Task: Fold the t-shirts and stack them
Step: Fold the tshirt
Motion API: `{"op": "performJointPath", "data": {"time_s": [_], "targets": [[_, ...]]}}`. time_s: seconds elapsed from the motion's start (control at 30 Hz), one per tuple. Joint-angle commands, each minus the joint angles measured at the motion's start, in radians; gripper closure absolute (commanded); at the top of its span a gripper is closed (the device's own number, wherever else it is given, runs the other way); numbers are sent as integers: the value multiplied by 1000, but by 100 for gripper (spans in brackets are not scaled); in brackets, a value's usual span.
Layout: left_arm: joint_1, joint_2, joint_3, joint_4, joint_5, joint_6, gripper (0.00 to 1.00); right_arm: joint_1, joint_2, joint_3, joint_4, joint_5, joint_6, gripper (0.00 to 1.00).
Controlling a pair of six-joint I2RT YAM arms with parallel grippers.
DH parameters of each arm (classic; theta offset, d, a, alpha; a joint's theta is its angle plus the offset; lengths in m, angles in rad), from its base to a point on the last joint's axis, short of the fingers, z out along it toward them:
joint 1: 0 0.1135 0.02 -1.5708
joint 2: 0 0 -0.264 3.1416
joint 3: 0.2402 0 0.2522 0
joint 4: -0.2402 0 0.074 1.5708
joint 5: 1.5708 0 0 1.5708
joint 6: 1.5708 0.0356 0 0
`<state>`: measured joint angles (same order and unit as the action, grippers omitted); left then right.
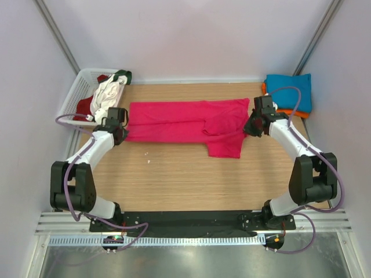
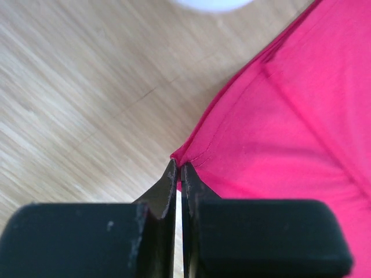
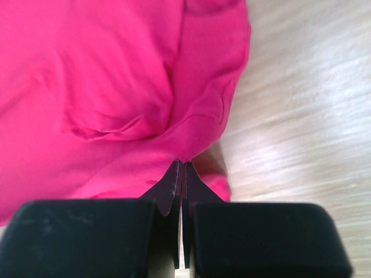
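A magenta-pink t-shirt (image 1: pixel 185 120) lies spread lengthwise across the far half of the wooden table, one part hanging toward the near side at its right. My left gripper (image 1: pixel 123 128) is shut on the shirt's left corner (image 2: pixel 188 157), pinching the hemmed edge. My right gripper (image 1: pixel 250 128) is shut on the shirt's right edge (image 3: pixel 191 139), cloth bunched at its fingertips. At the far right corner a folded teal-blue t-shirt (image 1: pixel 290 91) rests on a folded orange one (image 1: pixel 293 112).
A white lattice basket (image 1: pixel 78 95) at the far left holds white (image 1: pixel 107 92), dark red (image 1: pixel 86 107) and green (image 1: pixel 123 75) shirts. Light walls enclose the table on three sides. A black mounting rail (image 1: pixel 191 220) runs along the near edge.
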<state>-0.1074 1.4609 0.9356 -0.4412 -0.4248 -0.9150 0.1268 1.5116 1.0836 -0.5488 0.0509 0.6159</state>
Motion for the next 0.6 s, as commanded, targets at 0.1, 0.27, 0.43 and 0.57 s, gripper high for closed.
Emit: {"op": "performJointPath", "data": {"time_s": [0.1, 0.27, 0.43, 0.57], "targets": [[-3, 41, 120, -30, -91, -31, 100, -30, 28, 159, -28, -14, -11, 99], [-3, 102, 176, -25, -120, -32, 100, -36, 96, 225, -10, -22, -25, 99], [-2, 183, 245, -21, -144, -27, 100, -47, 194, 315, -3, -32, -60, 99], [0, 255, 317, -7, -155, -9, 100, -56, 263, 389, -10, -25, -84, 99]]}}
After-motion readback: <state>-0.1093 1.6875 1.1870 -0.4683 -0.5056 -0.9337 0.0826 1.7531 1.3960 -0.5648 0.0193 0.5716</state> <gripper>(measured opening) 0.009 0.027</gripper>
